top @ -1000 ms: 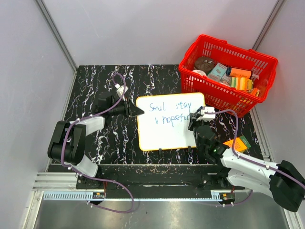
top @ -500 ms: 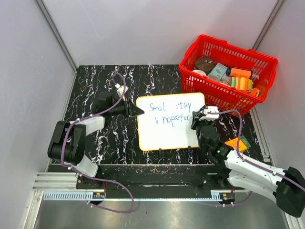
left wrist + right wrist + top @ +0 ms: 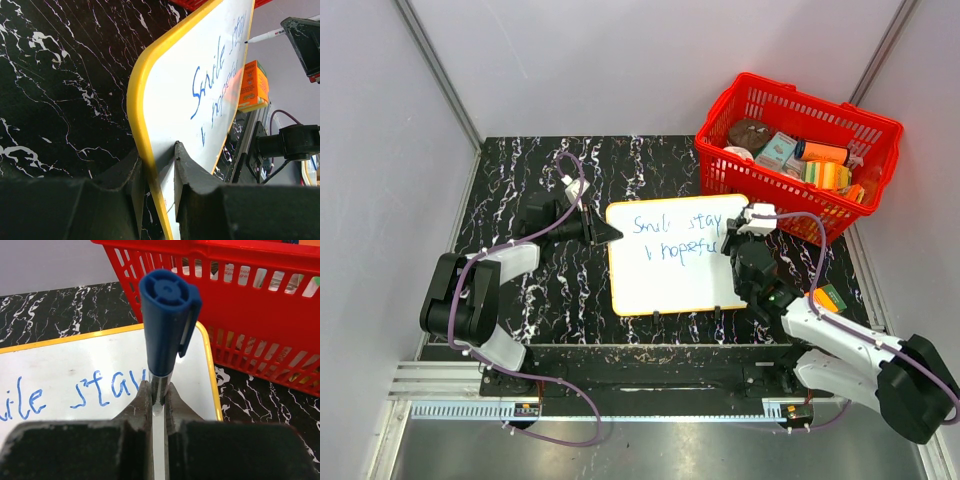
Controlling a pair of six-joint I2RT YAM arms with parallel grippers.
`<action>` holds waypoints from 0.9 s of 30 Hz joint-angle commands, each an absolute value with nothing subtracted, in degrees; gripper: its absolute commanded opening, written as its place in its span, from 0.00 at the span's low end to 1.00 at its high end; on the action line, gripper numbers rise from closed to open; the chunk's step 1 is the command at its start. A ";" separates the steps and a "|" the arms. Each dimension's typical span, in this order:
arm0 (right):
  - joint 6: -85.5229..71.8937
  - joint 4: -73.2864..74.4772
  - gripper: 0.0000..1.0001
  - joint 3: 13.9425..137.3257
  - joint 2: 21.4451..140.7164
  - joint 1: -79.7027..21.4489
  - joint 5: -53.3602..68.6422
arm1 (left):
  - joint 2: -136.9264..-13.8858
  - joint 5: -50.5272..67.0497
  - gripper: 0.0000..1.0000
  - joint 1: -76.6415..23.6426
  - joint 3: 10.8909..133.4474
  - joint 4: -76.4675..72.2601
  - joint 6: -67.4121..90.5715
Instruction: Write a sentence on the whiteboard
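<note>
The whiteboard (image 3: 670, 285), white with a yellow frame, is held tilted up over the black marble table. The sentence (image 3: 676, 236) is in blue, "Smile stay" above a second line of which I can read "hopefu"; part of it (image 3: 95, 390) also shows in the right wrist view. My left gripper (image 3: 611, 233) (image 3: 158, 150) is shut on the whiteboard's left edge (image 3: 137, 100), one finger on each face. My right gripper (image 3: 737, 243) (image 3: 158, 391) is shut on a marker (image 3: 167, 315) with a blue cap, held over the board's right end near "stay". The marker (image 3: 267, 35) tip is at the board; I cannot tell whether it touches.
A red basket (image 3: 800, 150) with several packages stands at the back right, close to the board's far right corner; its wall (image 3: 250, 340) is just beyond the marker. An orange box (image 3: 828, 298) (image 3: 254, 82) lies by the right arm.
My right gripper has moved with the marker from the end of the lower line toward the board's far right corner. The left gripper and the board have not moved.
</note>
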State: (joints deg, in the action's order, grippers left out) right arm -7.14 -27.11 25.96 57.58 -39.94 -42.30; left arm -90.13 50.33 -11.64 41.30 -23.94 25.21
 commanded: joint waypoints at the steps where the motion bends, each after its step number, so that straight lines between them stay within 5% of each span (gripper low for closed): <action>1: -7.29 -29.88 0.00 28.74 58.45 -39.46 -39.82 | -92.64 36.74 0.00 -12.04 41.84 -21.97 14.24; 27: -13.88 -22.77 0.00 23.91 54.58 -39.37 -38.15 | -92.55 36.39 0.00 -12.30 42.01 -21.36 13.89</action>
State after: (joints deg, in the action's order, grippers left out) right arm -11.94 -24.47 24.73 56.14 -39.68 -39.29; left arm -90.13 50.06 -11.90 41.67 -23.44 24.82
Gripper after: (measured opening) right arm 0.066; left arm 0.268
